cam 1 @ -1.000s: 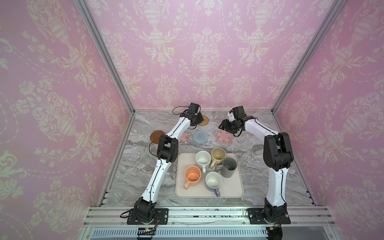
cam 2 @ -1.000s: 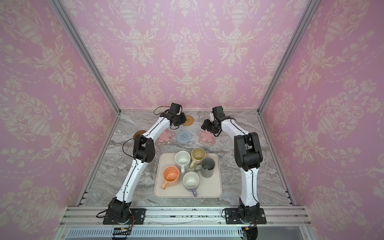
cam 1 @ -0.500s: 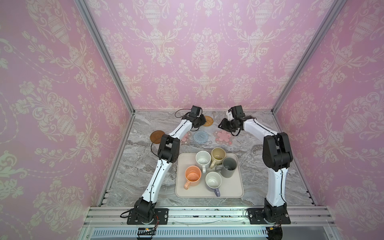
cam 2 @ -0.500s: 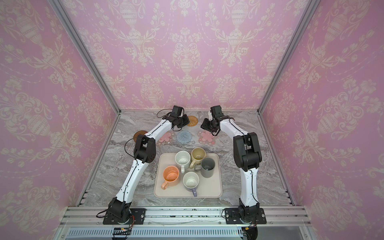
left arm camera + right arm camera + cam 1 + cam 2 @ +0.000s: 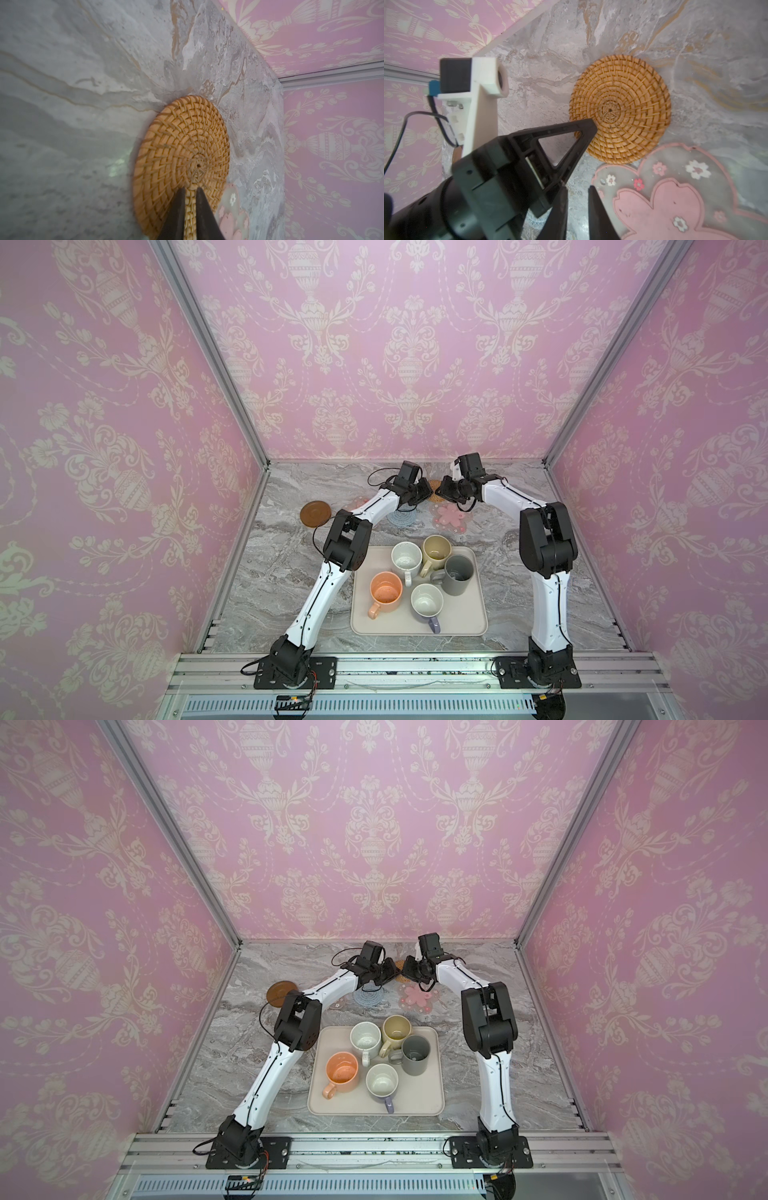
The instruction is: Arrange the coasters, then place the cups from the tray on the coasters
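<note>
My left gripper (image 5: pixel 190 188) is nearly shut on top of the round rattan coaster (image 5: pixel 182 149), at the back of the table in both top views (image 5: pixel 435 490) (image 5: pixel 402 974). My right gripper (image 5: pixel 578 187) hovers just right of it. Its jaws stand a narrow gap apart, with only bare marble between them, beside the clear edge of a pink flower coaster (image 5: pixel 675 197). The blue coaster (image 5: pixel 402 516) and the dark brown coaster (image 5: pixel 316 513) lie further left. Orange (image 5: pixel 386 591), speckled white (image 5: pixel 405 560), beige (image 5: pixel 436 549), grey (image 5: pixel 458 572) and lavender (image 5: pixel 427 601) cups stand on the tray (image 5: pixel 478 614).
Another flower coaster (image 5: pixel 338 1002) peeks out from under the left forearm. The two grippers nearly meet over the rattan coaster, and a left finger (image 5: pixel 571 133) shows in the right wrist view. The pink back wall (image 5: pixel 407 406) is close behind.
My left gripper has slid the rattan coaster rightward and a little nearer. The right gripper's jaws have narrowed from well apart to a small gap, and it has barely moved.
</note>
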